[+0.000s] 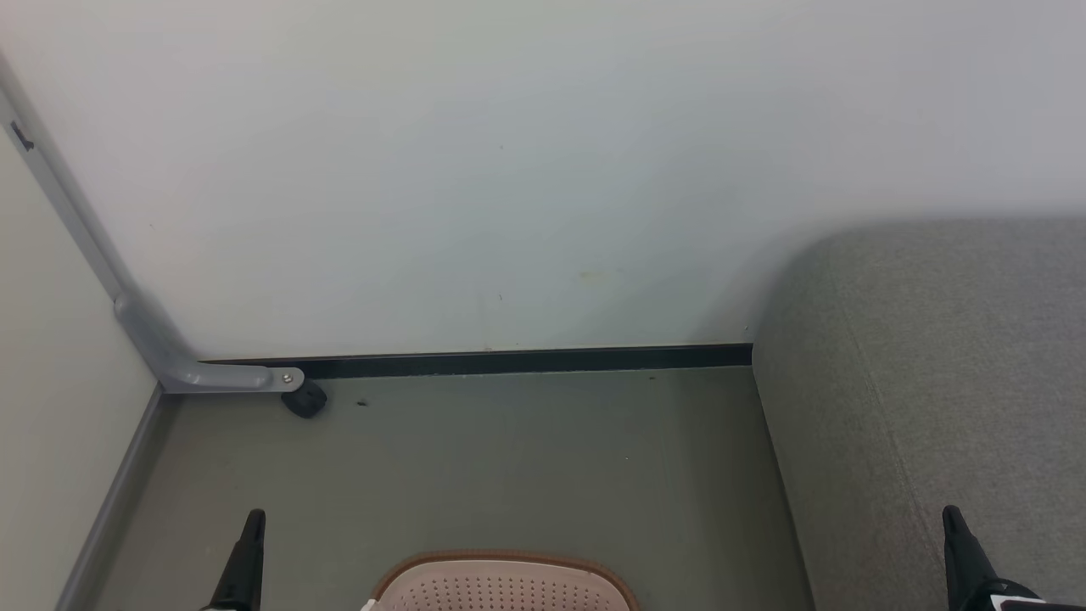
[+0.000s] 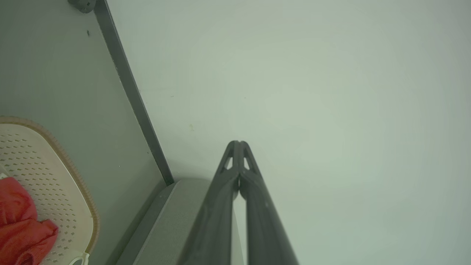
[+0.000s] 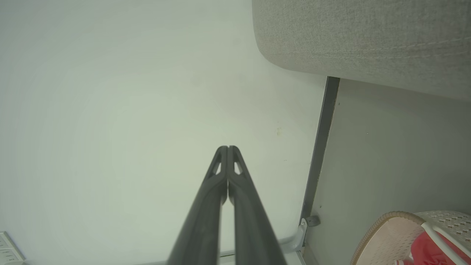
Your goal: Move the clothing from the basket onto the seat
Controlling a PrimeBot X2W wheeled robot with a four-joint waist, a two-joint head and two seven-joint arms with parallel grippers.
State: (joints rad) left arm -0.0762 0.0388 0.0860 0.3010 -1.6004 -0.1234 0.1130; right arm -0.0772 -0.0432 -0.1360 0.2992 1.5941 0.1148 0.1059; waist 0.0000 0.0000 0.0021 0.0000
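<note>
The two long dark fingers of the left gripper (image 2: pixel 238 142) are seen closest, rising from the bottom edge of the left wrist view. They are pressed together at their tips, and nothing is pinched between them. The right gripper (image 3: pixel 227 148) is shown likewise in the right wrist view, its fingers brought flat against each other and nothing held. In the head view the left gripper is placed at the lower left above the floor (image 1: pixel 509 458) and the right one at the lower right above the seat (image 1: pixel 933 356); both are pointed up that view.

The basket (image 1: pixel 509 564) is set on the floor at the bottom centre of the head view, between the two grippers, and is cut off by the lower edge. Its brown rim and pale perforated wall are visible there. The clothing (image 2: pixel 18 221) is found inside the basket: a crumpled red heap is seen lying against the perforated wall in the left wrist view, and a red patch is caught beneath a white handle (image 3: pixel 441 241) in the right wrist view. The garments are touched by neither gripper.

The grey seat is placed to the right of the basket and apart from it, its rounded corner set near the pale wall (image 1: pixel 509 170). A black skirting strip (image 1: pixel 526 361) is run along the foot of the wall, and a grey metal leg (image 1: pixel 204 373) with a black caster (image 1: pixel 304 399) is seen in the left corner
</note>
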